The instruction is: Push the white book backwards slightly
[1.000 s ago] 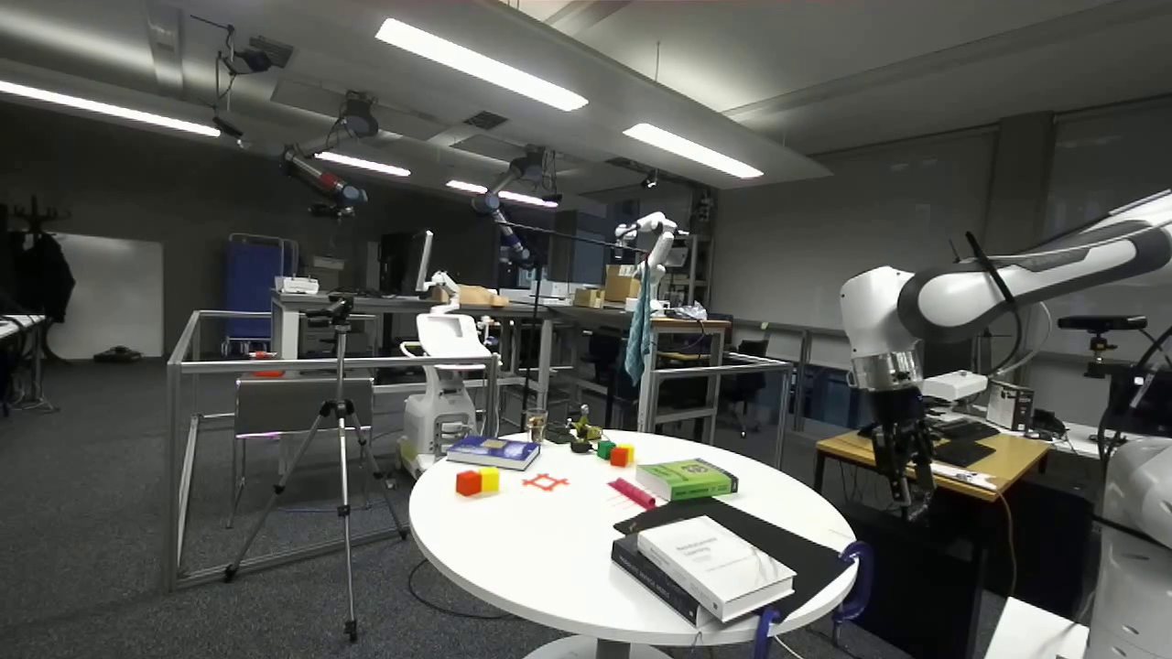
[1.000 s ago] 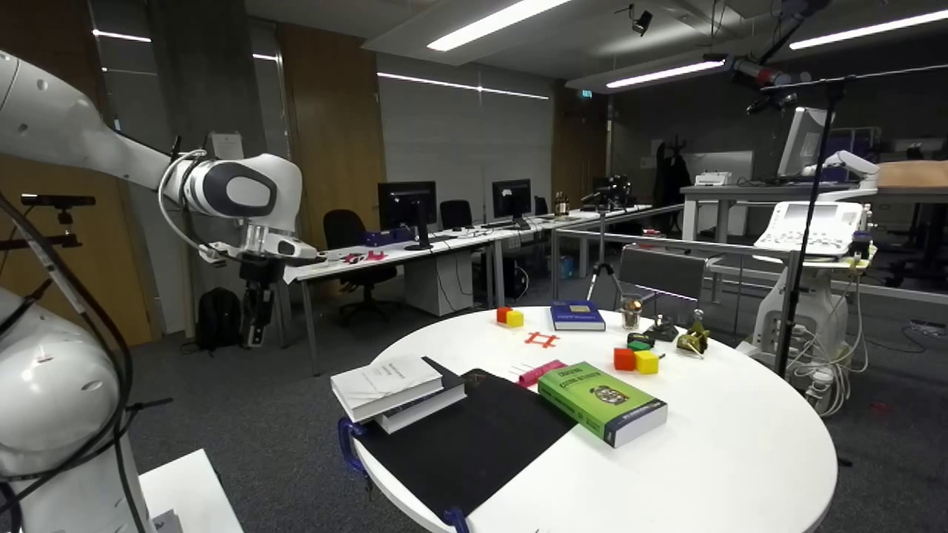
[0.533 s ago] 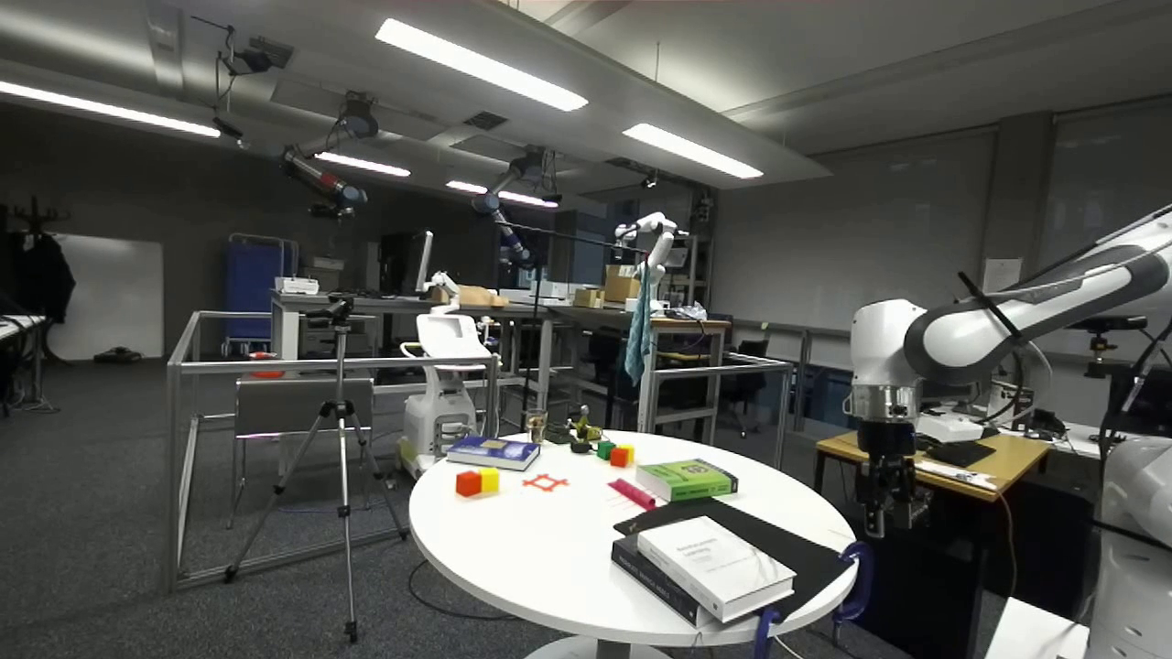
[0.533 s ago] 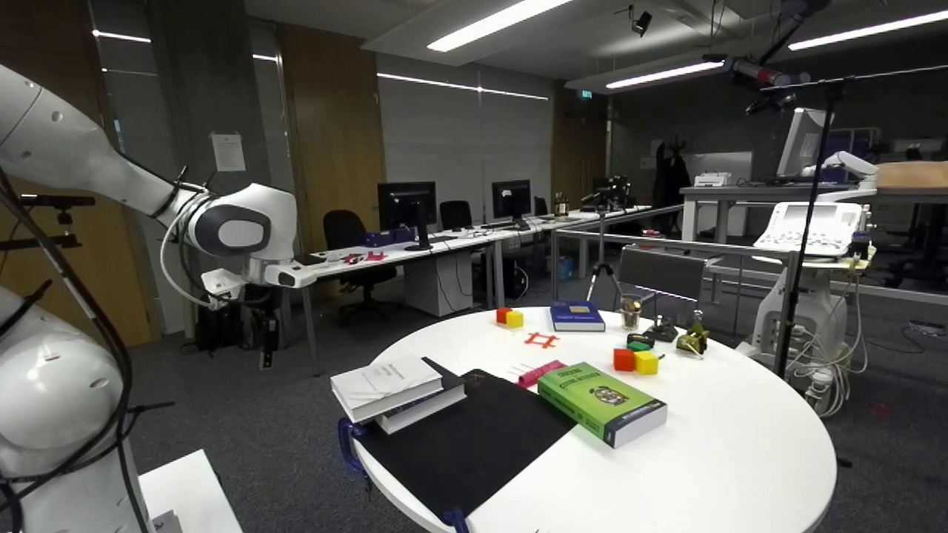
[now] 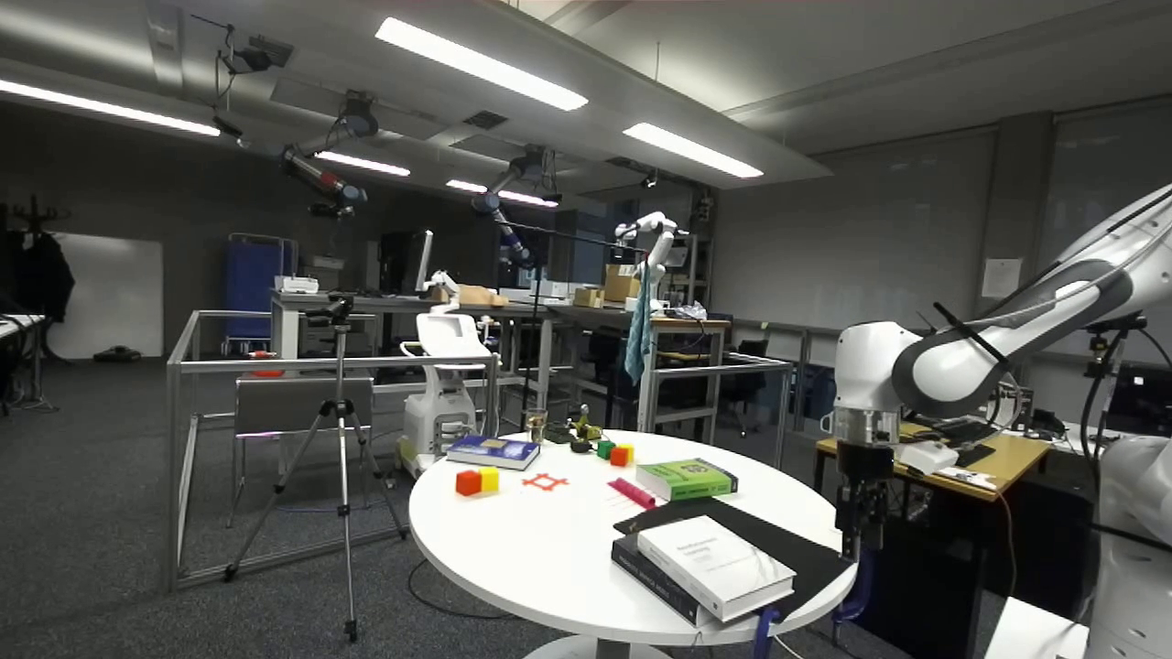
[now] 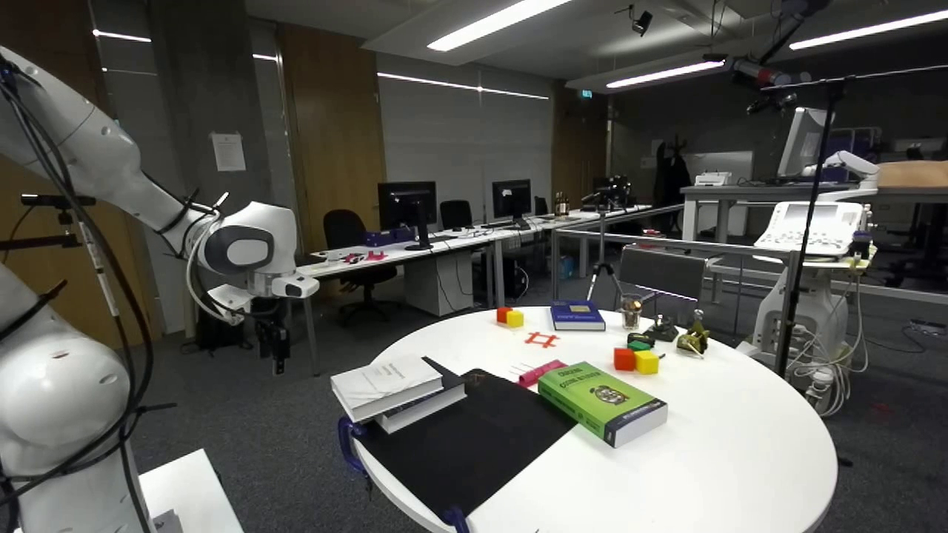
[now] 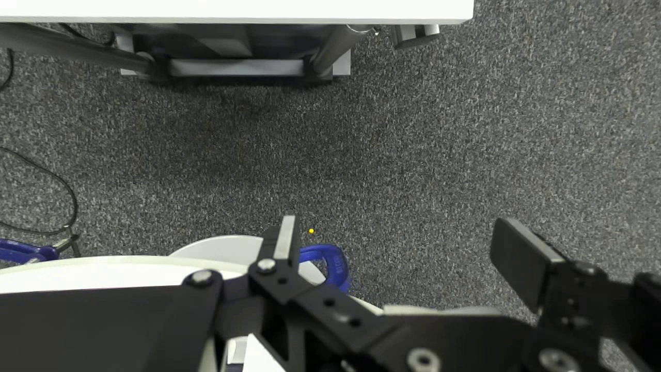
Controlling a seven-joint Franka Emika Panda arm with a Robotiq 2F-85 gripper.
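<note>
In an exterior view, with twelve o'clock taken at the top, one white book (image 5: 714, 560) is found toward four o'clock from the middle of the round table (image 5: 522, 549). It is laid upon one dark book (image 5: 652, 578), past which it projects on one side. Just beside this pair, at two o'clock, one black mat (image 5: 789, 542) is spread. Along the table's edge, one blue clamp (image 7: 339, 268) and a second blue clamp (image 7: 20, 252) are fixed. One gripper (image 5: 862, 546) is seen at three o'clock from the white book, apart from it. In the wrist view its jaws are shown standing far apart; nothing is held, and between them carpet (image 7: 413, 155) is seen. Four books are counted, as a green book (image 5: 687, 479) is placed at about one o'clock and a blue book (image 5: 493, 452) at ten. Five cubes are counted: near the blue book, a red cube (image 5: 468, 483) and a yellow cube (image 5: 489, 480); near twelve, a second red cube (image 5: 622, 456), a second yellow cube (image 6: 646, 362) and a green cube (image 5: 605, 449).
</note>
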